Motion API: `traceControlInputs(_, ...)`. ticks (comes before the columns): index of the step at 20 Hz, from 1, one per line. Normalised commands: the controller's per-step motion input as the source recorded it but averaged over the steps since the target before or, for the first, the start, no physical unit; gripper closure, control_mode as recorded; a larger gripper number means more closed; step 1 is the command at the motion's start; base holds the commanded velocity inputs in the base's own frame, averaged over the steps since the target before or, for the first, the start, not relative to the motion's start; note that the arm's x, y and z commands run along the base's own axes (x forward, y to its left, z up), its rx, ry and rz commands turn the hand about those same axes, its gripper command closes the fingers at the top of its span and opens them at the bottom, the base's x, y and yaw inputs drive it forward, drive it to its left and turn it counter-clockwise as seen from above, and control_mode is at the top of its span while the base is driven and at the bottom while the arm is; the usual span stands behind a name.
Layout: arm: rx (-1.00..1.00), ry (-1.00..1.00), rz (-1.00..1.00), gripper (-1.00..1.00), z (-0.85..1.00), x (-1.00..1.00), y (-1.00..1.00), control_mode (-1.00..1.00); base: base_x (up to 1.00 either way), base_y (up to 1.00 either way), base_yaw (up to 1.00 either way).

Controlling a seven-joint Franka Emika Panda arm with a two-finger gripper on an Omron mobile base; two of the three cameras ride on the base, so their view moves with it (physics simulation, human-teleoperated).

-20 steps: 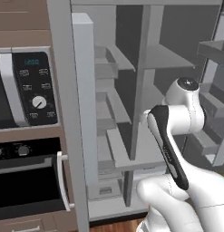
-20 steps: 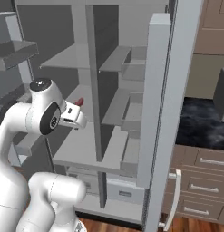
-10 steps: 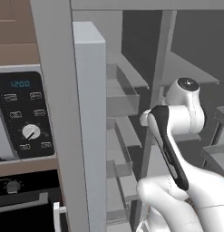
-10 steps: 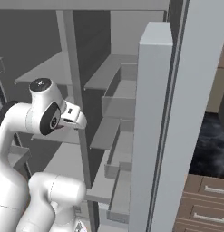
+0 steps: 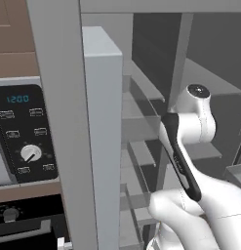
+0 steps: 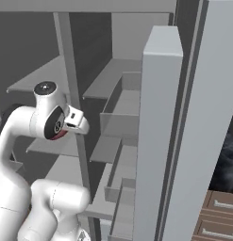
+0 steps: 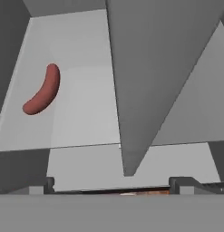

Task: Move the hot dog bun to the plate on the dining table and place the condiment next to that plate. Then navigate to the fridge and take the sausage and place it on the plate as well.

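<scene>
Grey fridge shelves [image 6: 113,75] stood before the arm; the sausage [image 7: 42,90] lay alone on one, well ahead of the gripper [image 7: 115,181], jaws spread, empty. Reaching in carelessly might clip the central divider [image 7: 145,81].

sausage [image 7: 42,90] | reddish-brown, curved | lying flat on pale fridge shelf, apparently untouched

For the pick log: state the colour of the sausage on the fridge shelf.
Reddish-brown; the sausage shows best in the hand view, against the pale grey shelf.
</scene>
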Motion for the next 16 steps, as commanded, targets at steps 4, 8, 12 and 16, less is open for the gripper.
traceControlInputs(4, 0.13, 0.0, 0.0, -1.0, -0.39, 0.0, 0.57, -1.0, 0.0, 0.0, 0.0)
traceControlInputs(8, 0.1, 0.0, 0.0, -1.0, -0.35, 0.14, 0.64, -1.0, 0.0, 0.0, 0.0)
traceControlInputs(12, 0.09, 0.0, 0.0, -1.0, -0.3, 0.32, 0.53, -1.0, 0.0, 0.0, 0.0)
traceControlInputs(16, 0.11, -0.02, -0.02, -1.0, -0.23, 0.44, 0.43, -1.0, 0.0, 0.0, 0.0)
